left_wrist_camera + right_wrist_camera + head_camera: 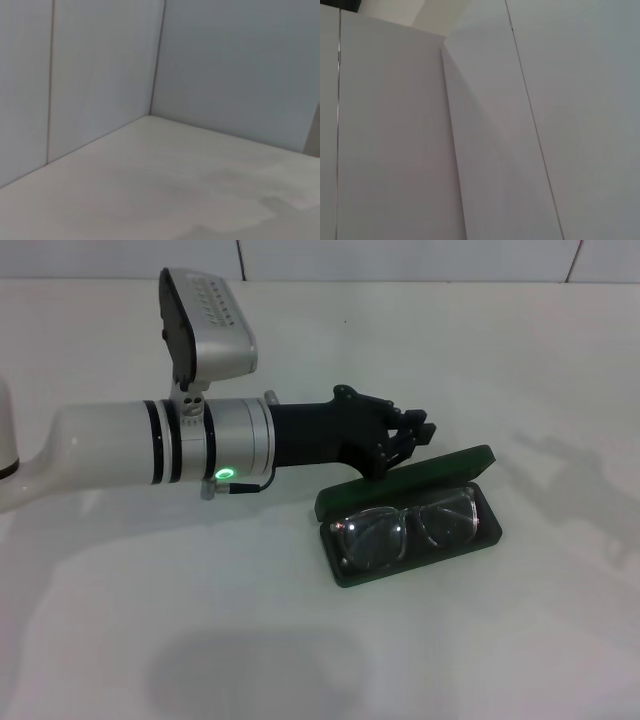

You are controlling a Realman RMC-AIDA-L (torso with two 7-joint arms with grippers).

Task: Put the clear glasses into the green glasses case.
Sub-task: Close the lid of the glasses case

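The clear glasses (408,525) already lay inside the open green glasses case (345,575), so placement looked done, with only lid closing perhaps left. The left hand (415,435) hovered just behind the lid, holding nothing; its fingers were slightly parted. The white tabletop (150,620) met pale panelled walls

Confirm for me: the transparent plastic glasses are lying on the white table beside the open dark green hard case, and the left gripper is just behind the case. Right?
Not quite. The head view shows the transparent plastic glasses lying inside the open dark green hard case, not beside it on the white table. The rest holds: the left gripper is just behind the case.
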